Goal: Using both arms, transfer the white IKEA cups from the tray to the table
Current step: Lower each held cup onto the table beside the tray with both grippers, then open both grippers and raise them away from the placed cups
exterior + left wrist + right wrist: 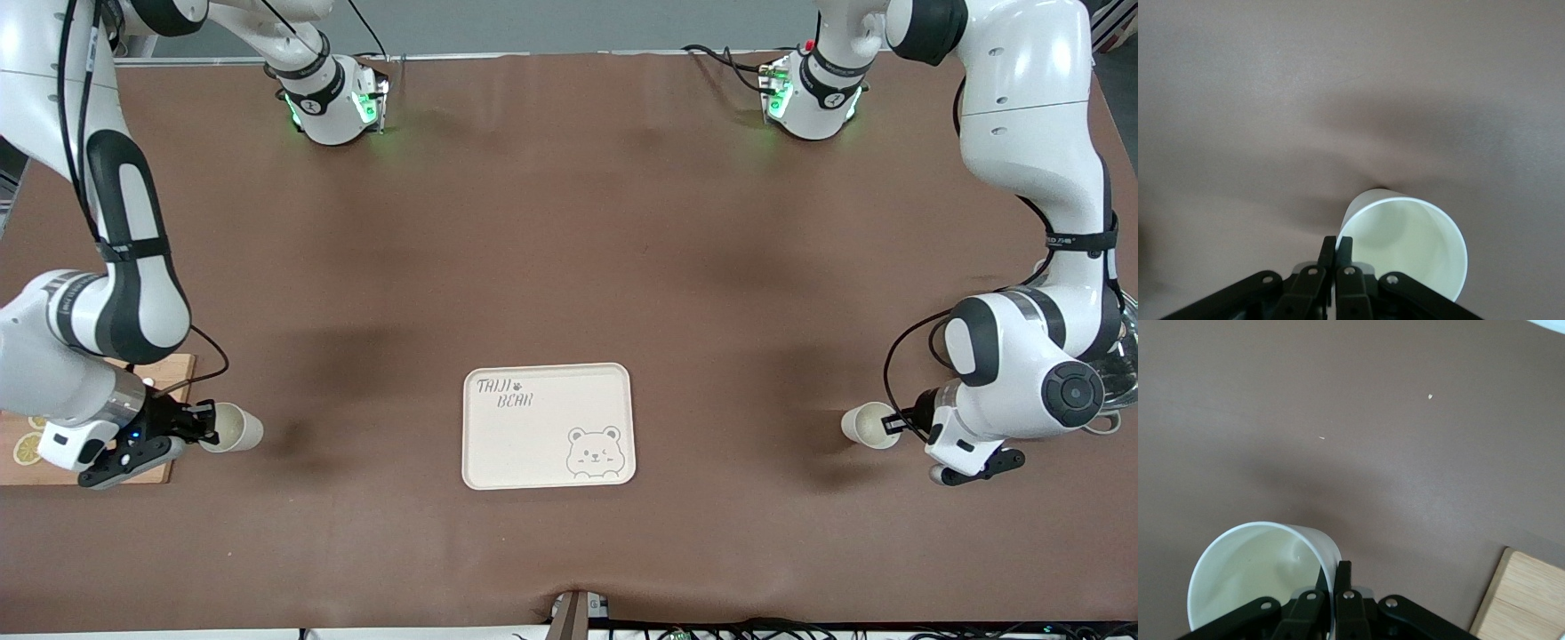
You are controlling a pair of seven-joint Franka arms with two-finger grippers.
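Two white IKEA cups are in my grip, both small, plain, cream-white, handleless and tapered with round rims. One cup (235, 428) hangs from my right gripper (206, 424) toward the right arm's end of the table from the bear tray (548, 426); the other cup (870, 424) hangs from my left gripper (900, 423) toward the left arm's end of the table from that same tray. Each is tilted so its open mouth shows to the front camera, and each casts a shadow on the brown table cover (569, 267) between itself and the tray. The tray lies flat, well apart from both cups, cream-coloured, with lettering in one corner and a bear face drawn in the corner nearest the front camera. A wooden board (27, 453) printed with lemon slices lies under my right wrist, farther from the tray than the right cup; its pale corner (1525, 597) shows in the right wrist view. Part of a glass item (1118, 373) shows by my left arm at the table's edge. Through the left wrist view my fingers (1345, 250) are drawn narrow, pinching the rim wall of the cup (1405, 250). Through the right wrist view the fingers (1343, 577) are likewise pinched narrow on the rim of the cup (1258, 573), one inside the wall and one outside.
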